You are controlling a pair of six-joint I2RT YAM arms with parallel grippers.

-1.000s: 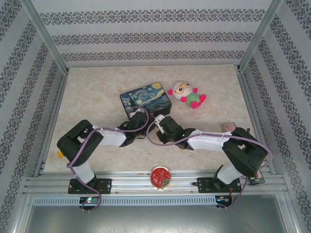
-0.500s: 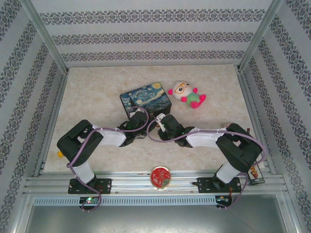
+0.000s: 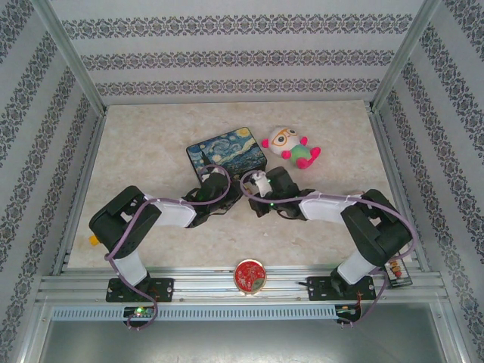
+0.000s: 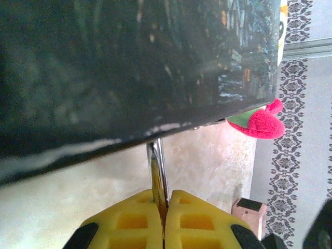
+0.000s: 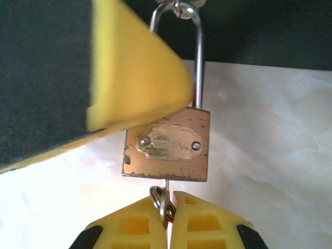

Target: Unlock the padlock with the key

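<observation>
Recording the right gripper (image 5: pixel 169 207) as having swung right and farther in over the last second, jaws going from partly apart to pinching flat on the thin silvery key (image 5: pixel 166 188) beside its wire ring (image 5: pixel 156 197). Judging this as the key now being seated and gripped, with the turn yet to be made. Finding the left gripper (image 4: pixel 163 202) clamping tight on one leg of the thin silvery U-shaped shackle (image 4: pixel 157 166), steadying the small brass-bodied padlock (image 5: pixel 167 150). Locating that padlock between the two grippers, just at the near side of the dark rectangular painted tin box (image 3: pixel 227 153), shackle top hooking through the box's clasp (image 5: pixel 176 6), brass body lying over the pale marbled table (image 3: pixel 151 136). Reading the long axis as running shackle to keyway, shackle pointing toward the box, keyway pointing back at the right gripper, seemingly near and right. Seeing one shackle leg entering the body, the other hiding behind a yellow finger; judging the lock as not yet sprung.
</observation>
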